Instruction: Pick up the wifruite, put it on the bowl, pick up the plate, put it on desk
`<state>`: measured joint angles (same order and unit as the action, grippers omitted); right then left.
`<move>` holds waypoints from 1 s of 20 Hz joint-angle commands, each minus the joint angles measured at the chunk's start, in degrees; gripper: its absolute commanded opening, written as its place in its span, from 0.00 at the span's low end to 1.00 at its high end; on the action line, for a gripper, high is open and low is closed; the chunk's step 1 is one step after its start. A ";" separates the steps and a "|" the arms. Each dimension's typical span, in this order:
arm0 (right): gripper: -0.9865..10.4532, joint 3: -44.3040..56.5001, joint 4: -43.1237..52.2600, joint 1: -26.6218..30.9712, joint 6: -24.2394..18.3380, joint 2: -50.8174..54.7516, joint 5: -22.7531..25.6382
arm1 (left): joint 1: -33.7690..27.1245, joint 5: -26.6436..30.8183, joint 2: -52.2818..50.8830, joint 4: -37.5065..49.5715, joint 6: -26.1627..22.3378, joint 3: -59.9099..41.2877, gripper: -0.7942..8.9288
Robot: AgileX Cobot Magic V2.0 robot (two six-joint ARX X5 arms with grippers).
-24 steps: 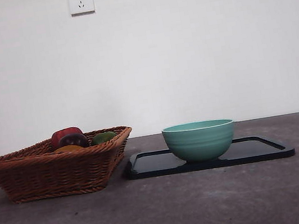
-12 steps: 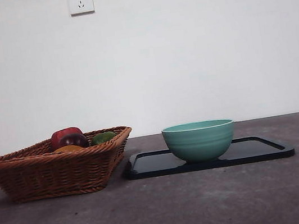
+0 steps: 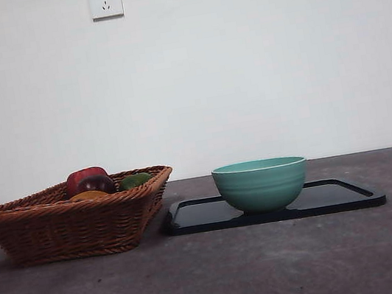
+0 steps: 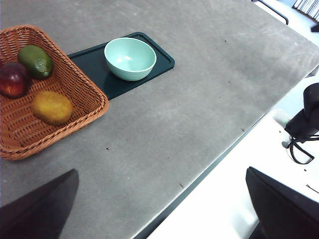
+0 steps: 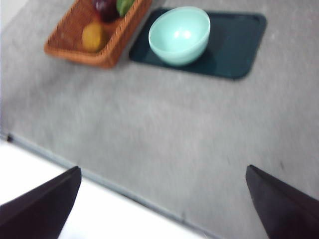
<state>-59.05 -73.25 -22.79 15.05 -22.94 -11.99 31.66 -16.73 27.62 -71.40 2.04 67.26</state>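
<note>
Wifruite in wicker basket — front view shows only sliver; right wrist view blurred. Both hands open, empty, above counter.

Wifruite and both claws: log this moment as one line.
wifruite: in basket | bowl: empty, on tray | left claw: open, high, idle | right claw: open, high, moving
</note>
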 commanded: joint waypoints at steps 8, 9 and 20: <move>0.61 -0.74 13.62 -0.24 1.49 -28.89 -0.09 | 0.35 -0.24 0.17 0.59 0.13 0.61 0.76; 0.61 -1.03 14.93 -0.24 1.49 -31.95 -0.22 | 0.35 -0.24 0.17 0.59 0.15 0.59 0.76; 0.61 -20.68 21.03 0.33 -0.85 -69.99 0.26 | 0.35 -0.24 0.17 0.59 0.13 0.59 0.76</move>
<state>-78.67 -52.66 -22.30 15.09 -92.01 -11.90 31.66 -16.73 27.62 -71.40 2.24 67.26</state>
